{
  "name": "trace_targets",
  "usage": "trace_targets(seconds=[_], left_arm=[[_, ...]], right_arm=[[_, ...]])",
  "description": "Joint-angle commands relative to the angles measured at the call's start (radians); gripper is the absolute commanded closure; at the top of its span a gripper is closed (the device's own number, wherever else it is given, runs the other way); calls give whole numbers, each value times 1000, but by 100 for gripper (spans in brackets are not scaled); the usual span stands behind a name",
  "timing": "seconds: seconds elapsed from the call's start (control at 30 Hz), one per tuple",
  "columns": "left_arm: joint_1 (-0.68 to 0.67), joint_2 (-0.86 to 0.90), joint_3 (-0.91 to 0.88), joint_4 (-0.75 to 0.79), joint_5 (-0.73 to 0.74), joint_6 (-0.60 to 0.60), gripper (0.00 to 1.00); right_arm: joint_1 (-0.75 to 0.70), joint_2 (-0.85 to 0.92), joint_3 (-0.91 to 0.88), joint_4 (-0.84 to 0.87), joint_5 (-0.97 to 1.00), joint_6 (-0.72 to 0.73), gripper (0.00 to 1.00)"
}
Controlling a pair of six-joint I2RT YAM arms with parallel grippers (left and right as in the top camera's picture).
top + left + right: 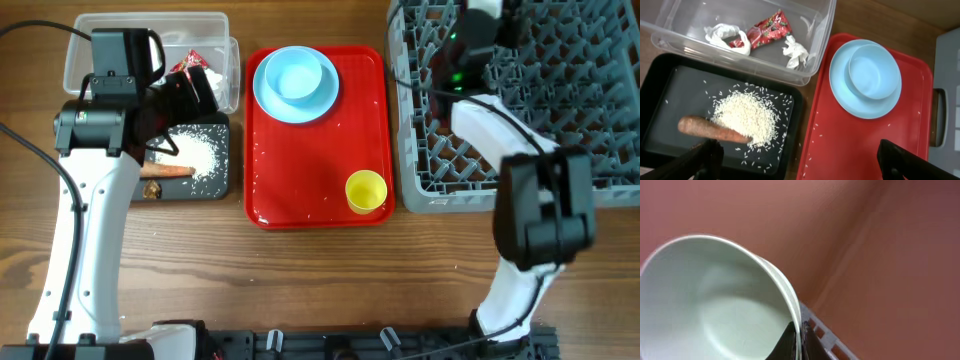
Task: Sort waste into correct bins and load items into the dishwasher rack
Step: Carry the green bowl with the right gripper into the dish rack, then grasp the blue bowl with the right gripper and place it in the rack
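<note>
My left gripper is open and empty, hovering over the black tub and the clear tub's front edge. The black tub holds white rice and the carrot. The clear tub holds the red wrapper and crumpled white paper. A pale-blue bowl sits on the light-blue plate. The yellow cup stands on the tray. My right gripper is shut on the rim of a pale bowl, at the far side of the grey rack.
The flat red tray lies between the tubs and the rack, with a few rice grains along its left side. The right arm stretches over the rack toward its far side. Bare wood table lies in front.
</note>
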Motion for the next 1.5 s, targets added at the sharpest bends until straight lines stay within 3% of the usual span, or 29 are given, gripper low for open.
trace_targets(seconds=[0.0,0.13,0.57,0.67,0.7,0.77,0.93,1.0,1.1,1.2,1.27,1.4,1.47], left_arm=[[8,5,12,1,5,-9,0],[8,5,12,1,5,-9,0],[8,5,12,1,5,-9,0],[8,5,12,1,5,-8,0],[8,5,12,1,5,-9,0],[8,5,12,1,5,-9,0],[8,5,12,1,5,-8,0],[8,5,12,1,5,-9,0],[8,5,12,1,5,-9,0],[8,5,12,1,5,-9,0],[8,5,12,1,5,-9,0],[8,5,12,1,5,-9,0],[8,5,12,1,5,-9,0]], right_arm=[[-10,86,5,29,-93,-110,96],[-26,107,5,-9,-184,22,96],[66,107,4,-295,-246,39,94],[114,107,4,-310,-238,37,70],[126,107,4,-317,-238,41,32],[134,106,4,-316,-203,72,0],[148,-2,4,-332,-169,239,0],[164,-91,4,-449,-238,353,0],[202,-223,4,-768,-521,698,0],[215,-320,4,-1040,-954,1201,0],[221,-305,4,-1019,-1161,1227,0],[275,-249,15,-1008,-1147,1245,4],[307,-192,158,-1118,-1117,1237,5]])
